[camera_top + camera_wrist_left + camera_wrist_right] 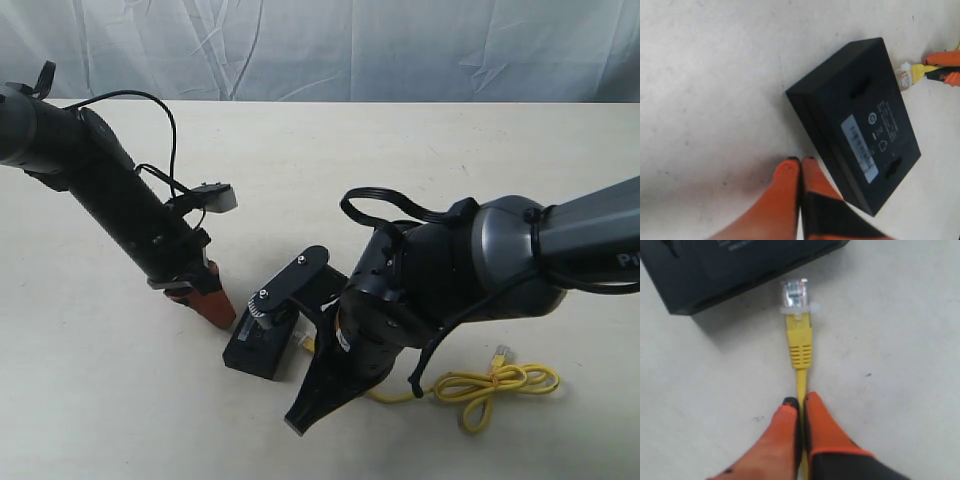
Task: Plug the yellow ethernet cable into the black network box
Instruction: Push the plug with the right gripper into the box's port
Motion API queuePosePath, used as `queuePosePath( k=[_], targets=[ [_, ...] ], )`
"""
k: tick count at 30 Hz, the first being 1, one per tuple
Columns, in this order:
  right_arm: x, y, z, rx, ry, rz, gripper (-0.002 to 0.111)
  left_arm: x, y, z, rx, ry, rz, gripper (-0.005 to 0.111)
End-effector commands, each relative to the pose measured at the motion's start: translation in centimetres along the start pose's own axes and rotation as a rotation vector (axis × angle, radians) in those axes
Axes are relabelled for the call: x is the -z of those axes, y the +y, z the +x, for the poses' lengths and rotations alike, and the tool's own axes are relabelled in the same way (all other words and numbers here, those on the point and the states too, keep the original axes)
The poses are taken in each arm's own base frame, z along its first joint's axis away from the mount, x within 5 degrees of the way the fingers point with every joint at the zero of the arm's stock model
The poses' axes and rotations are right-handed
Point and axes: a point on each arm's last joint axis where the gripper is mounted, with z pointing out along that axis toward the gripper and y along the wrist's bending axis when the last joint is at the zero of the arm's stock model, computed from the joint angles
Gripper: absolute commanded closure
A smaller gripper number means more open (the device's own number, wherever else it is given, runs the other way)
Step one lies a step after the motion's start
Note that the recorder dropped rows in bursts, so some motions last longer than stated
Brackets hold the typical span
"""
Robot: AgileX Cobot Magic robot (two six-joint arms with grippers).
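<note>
1. black network box (855,120) lies flat, with the left gripper (800,166), fingers together and empty, just beside it; brace there.
2. right gripper (801,407) clamps the yellow ethernet cable (799,347).
3. its clear plug (795,294) sits just short of the box — square it, push straight.

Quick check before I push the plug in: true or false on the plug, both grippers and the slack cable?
1. The clear plug is seated in the black network box. False: it sits just outside the box's side, not inserted.
2. The right gripper is shut on the yellow ethernet cable behind the plug. True.
3. The left gripper is gripping the box. False: it is shut on nothing, beside the box.
4. The spare cable lies looped on the table. True.
</note>
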Motion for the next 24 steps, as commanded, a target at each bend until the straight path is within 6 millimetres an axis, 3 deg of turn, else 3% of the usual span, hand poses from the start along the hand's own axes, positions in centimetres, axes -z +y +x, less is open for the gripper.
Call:
queuePosePath(
  k=[1,24],
  targets=[
    [-1.0,-0.1,0.5,0.010,0.043,0.009,0.109,0.0,-0.3,-0.4,-0.018,-0.023,0.011,0.107],
    [-1.1,1.4,0.1,0.126,-0.006,-0.025,0.109,0.0,-0.6,-0.4,-0.030,-0.030,0.045,0.107]
  ],
)
